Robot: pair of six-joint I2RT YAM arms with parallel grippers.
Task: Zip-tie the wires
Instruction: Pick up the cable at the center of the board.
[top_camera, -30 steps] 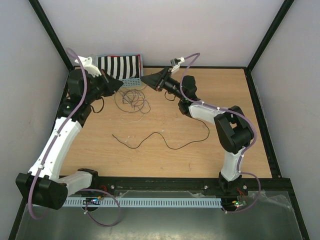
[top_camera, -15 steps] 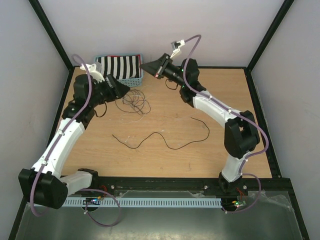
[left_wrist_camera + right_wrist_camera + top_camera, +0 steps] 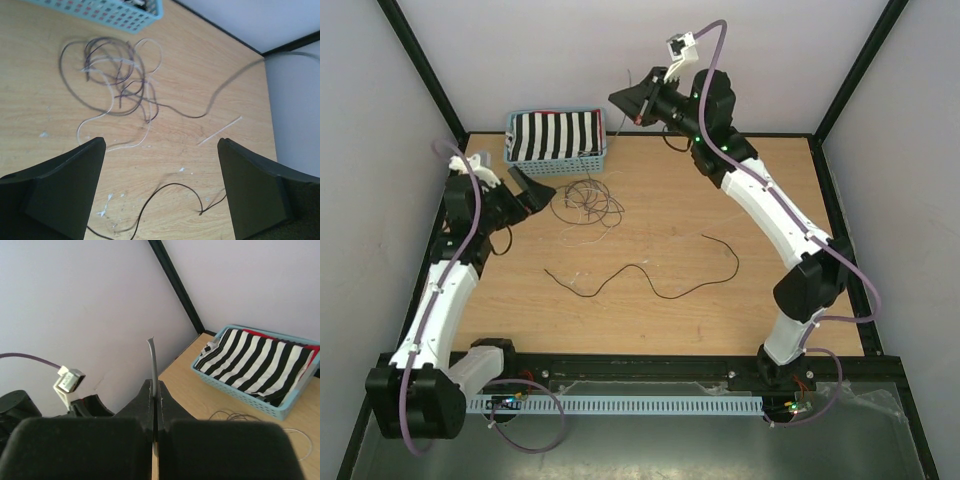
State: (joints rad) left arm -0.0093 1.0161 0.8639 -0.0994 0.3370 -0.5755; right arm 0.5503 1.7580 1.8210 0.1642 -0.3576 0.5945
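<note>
The wires (image 3: 586, 200) lie in a loose tangle of dark and pale loops on the table, just in front of the basket. In the left wrist view the wires (image 3: 120, 75) spread ahead of my left gripper (image 3: 161, 142), which is wide open with nothing in it. One long black wire (image 3: 640, 275) curves alone across the table's middle. My left gripper (image 3: 534, 186) sits just left of the tangle. My right gripper (image 3: 623, 101) is raised high near the back wall, shut on a thin grey wire that sticks up past its fingertips.
A light blue basket (image 3: 560, 160) holding striped black-and-white cloth stands at the back left, right behind the tangle. A short pale strip (image 3: 220, 131) lies on the wood to the right of the tangle. Black frame posts line the walls.
My left gripper has opened and drawn back to the left, away from the tangle. My right gripper has shut on a grey wire and risen toward the back wall.
</note>
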